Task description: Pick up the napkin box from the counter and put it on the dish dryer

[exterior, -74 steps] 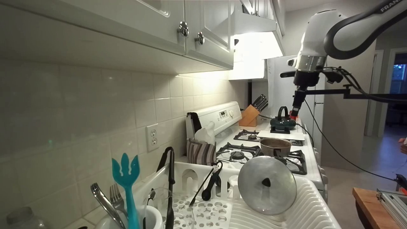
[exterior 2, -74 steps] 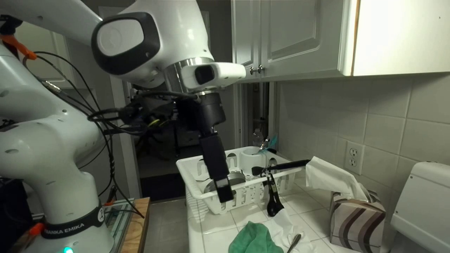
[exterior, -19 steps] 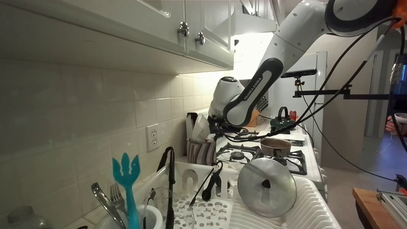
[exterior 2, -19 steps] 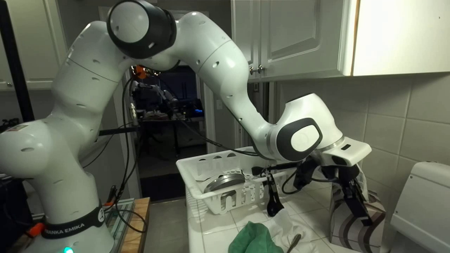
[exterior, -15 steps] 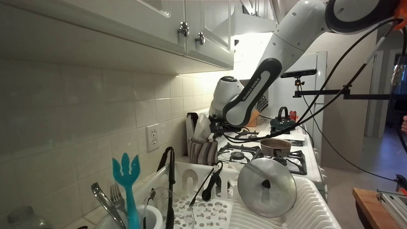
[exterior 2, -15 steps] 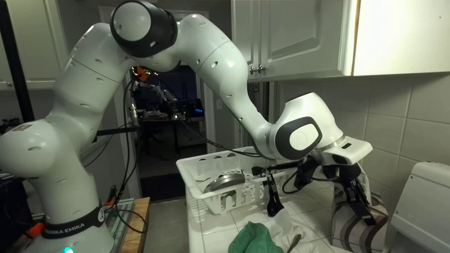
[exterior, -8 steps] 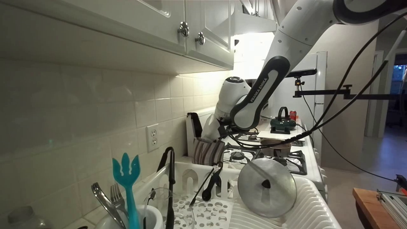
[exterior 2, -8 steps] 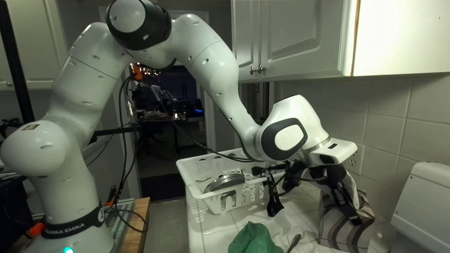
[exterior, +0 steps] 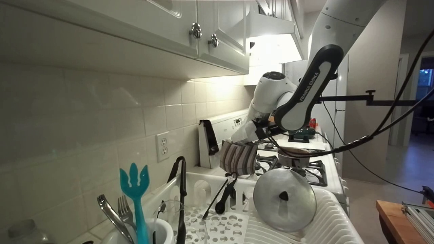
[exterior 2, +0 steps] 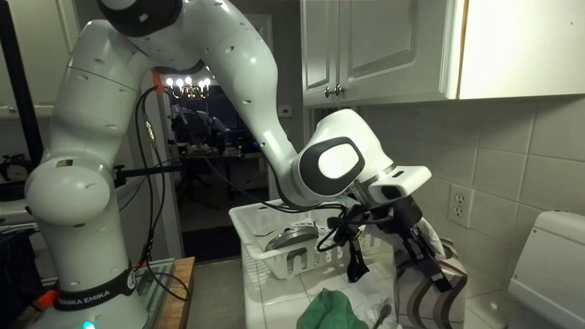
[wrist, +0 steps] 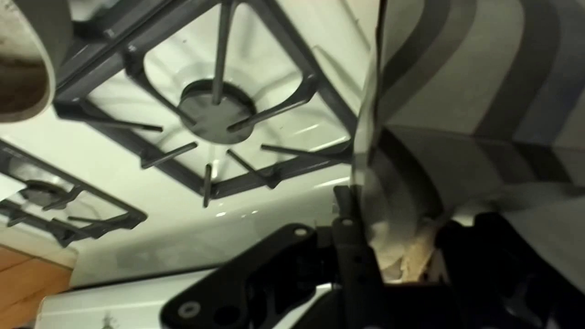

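Note:
The napkin box (exterior: pixel 239 158), striped grey and white, is tilted in an exterior view, with white tissue (exterior: pixel 243 133) leaning from its top. My gripper (exterior 2: pixel 436 274) is shut on its upper part; the far fingertip is hidden there. In the wrist view, the gripper (wrist: pixel 406 210) has one finger (wrist: pixel 348 201) along the outer edge of the striped box (wrist: pixel 452 91), whose wall is pinched between the jaws. Whether the box's base touches the counter I cannot tell. The white dish dryer (exterior 2: pixel 244 228) stands on the counter to the box's left there.
A pan lid (exterior: pixel 284 200) leans in the rack, and black utensils (exterior 2: pixel 356 260) hang over its box-side wall. A green cloth (exterior 2: pixel 332 310) lies in front. Stove grates (wrist: pixel 292 169) and a brown pot (exterior: pixel 294 157) stand behind the box. Cabinets (exterior: pixel 220 30) hang overhead.
From high over the counter, my gripper has come down to the napkin box and shut on it. Over the last second the box has moved with it, away from the tiled wall, and tilted.

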Controlling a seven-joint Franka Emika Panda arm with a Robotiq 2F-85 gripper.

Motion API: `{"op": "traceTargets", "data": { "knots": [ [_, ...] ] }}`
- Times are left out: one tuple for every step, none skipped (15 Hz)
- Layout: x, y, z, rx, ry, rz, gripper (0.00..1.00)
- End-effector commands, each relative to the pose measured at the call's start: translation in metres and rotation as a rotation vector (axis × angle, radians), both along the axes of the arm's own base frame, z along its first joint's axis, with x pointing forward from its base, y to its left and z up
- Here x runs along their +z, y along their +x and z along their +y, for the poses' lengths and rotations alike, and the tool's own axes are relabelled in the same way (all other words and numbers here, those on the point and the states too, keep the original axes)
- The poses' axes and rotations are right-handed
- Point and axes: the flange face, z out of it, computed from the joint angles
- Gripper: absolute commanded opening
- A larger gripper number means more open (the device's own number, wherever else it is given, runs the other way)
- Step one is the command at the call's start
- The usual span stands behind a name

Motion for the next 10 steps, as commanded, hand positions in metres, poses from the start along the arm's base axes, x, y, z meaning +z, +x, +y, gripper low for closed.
{"op": "traceTargets", "data": {
  "knots": [
    [0.053,-0.018,-0.031,-0.040,-0.061,-0.120,0.01],
    [0.062,-0.027,-0.033,-0.046,-0.068,-0.121,0.01],
    [0.069,-0.038,-0.034,-0.026,-0.080,-0.095,0.01],
    [0.071,-0.047,-0.033,0.012,-0.079,-0.075,0.01],
    [0.073,-0.057,-0.028,0.071,-0.066,-0.061,0.01],
    [0.073,-0.064,-0.023,0.116,-0.056,-0.057,0.01],
    [0.069,-0.069,-0.014,0.169,-0.037,-0.041,0.01],
    [0.065,-0.074,-0.009,0.202,-0.020,-0.025,0.01],
    [0.062,-0.076,-0.004,0.237,0.000,-0.019,0.01],
    [0.058,-0.077,0.001,0.270,0.019,-0.002,0.01]
  ]
}}
